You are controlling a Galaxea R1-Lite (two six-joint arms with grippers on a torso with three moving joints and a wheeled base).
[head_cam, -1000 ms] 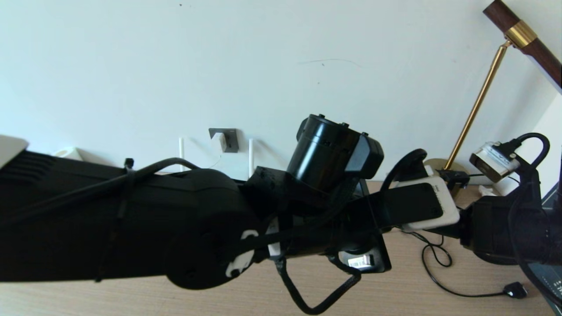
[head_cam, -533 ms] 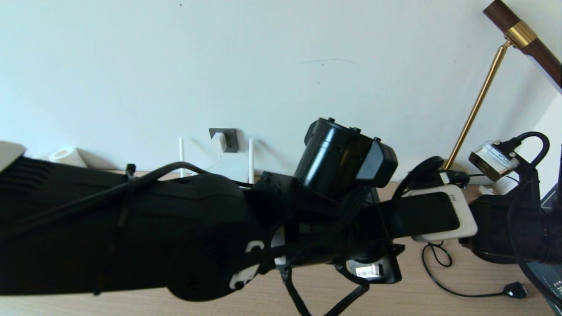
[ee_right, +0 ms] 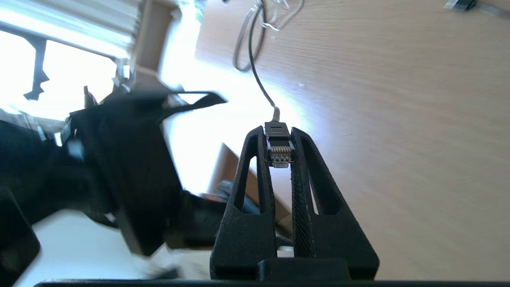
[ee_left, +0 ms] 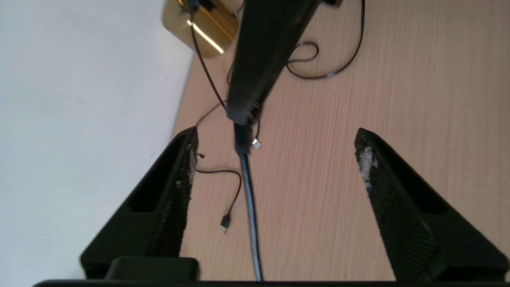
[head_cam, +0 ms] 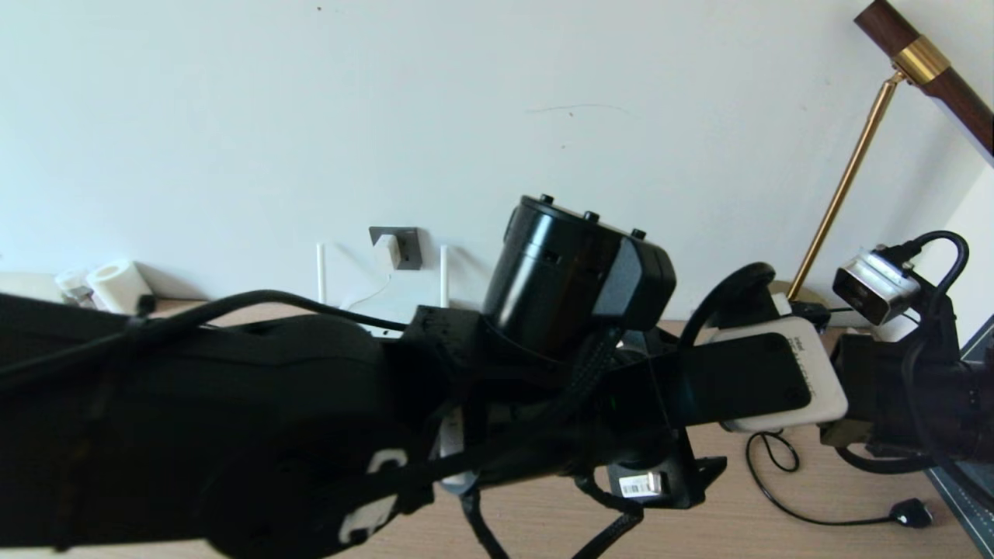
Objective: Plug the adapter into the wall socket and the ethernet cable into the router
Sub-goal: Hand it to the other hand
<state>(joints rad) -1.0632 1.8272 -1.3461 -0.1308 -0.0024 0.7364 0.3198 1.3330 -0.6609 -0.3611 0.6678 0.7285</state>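
The adapter (head_cam: 386, 248), a small white block, sits plugged into the dark grey wall socket (head_cam: 404, 247) low on the pale wall, its thin white cord trailing down toward the desk (head_cam: 815, 497). Two slim white antennas of the router (head_cam: 320, 272) stand upright on either side of the socket; the router's body is hidden behind the left arm, which fills the foreground of the head view. The ethernet cable's plug (ee_right: 280, 150), its gold contacts showing, is pinched between the pressed-together fingers of the right gripper (ee_right: 281, 139), held above the wooden desk at the right of the scene. The left gripper (ee_left: 275, 159) hangs over the desk near the wall with its fingers spread wide and nothing between them; beneath it runs a dark cable, with a thin black cord (ee_left: 235, 187) and its small plug lying loose alongside. A brass lamp base (ee_left: 199, 24) stands against the wall beyond.
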